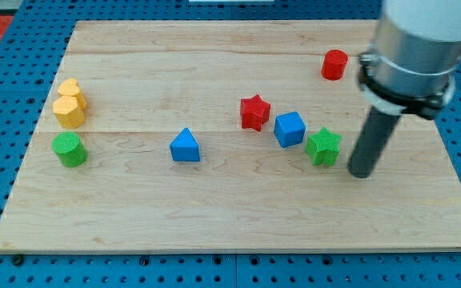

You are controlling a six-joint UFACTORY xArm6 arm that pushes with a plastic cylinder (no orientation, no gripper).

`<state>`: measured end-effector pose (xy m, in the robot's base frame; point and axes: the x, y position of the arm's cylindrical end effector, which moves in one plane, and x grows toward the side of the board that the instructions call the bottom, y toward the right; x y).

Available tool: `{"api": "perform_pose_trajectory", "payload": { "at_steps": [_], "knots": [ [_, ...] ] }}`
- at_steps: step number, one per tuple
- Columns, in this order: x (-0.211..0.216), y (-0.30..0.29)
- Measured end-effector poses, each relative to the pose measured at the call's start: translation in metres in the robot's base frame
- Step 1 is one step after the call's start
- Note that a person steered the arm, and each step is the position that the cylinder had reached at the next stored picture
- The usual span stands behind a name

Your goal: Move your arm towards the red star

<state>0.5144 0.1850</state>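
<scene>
Pale wooden worktop [214, 216] on a blue pegboard base.

Task item: red star [254, 112], just right of the frame's centre, lying flat.

Tool: dark rod, my tip [362, 173] at right of frame, touching no block; it has no jaws, so nothing is spread, pressed together or pinched.

Key relation: red star lies left of and above my tip, well apart. Green star [323, 146] sits just left of the tip, blue cube [290, 129] beyond it; both are near the direct line, so a nudge seems likely.

Others: red cylinder [334, 64] upper right; blue triangular block [185, 146] centre-left; yellow blocks [70, 104] and green cylinder [69, 150] far left.
</scene>
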Motion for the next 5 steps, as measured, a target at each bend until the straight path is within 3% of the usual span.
{"api": "perform_pose_trajectory", "payload": {
  "at_steps": [4, 5],
  "knots": [
    [-0.021, 0.046],
    [-0.088, 0.063]
  ]
}}
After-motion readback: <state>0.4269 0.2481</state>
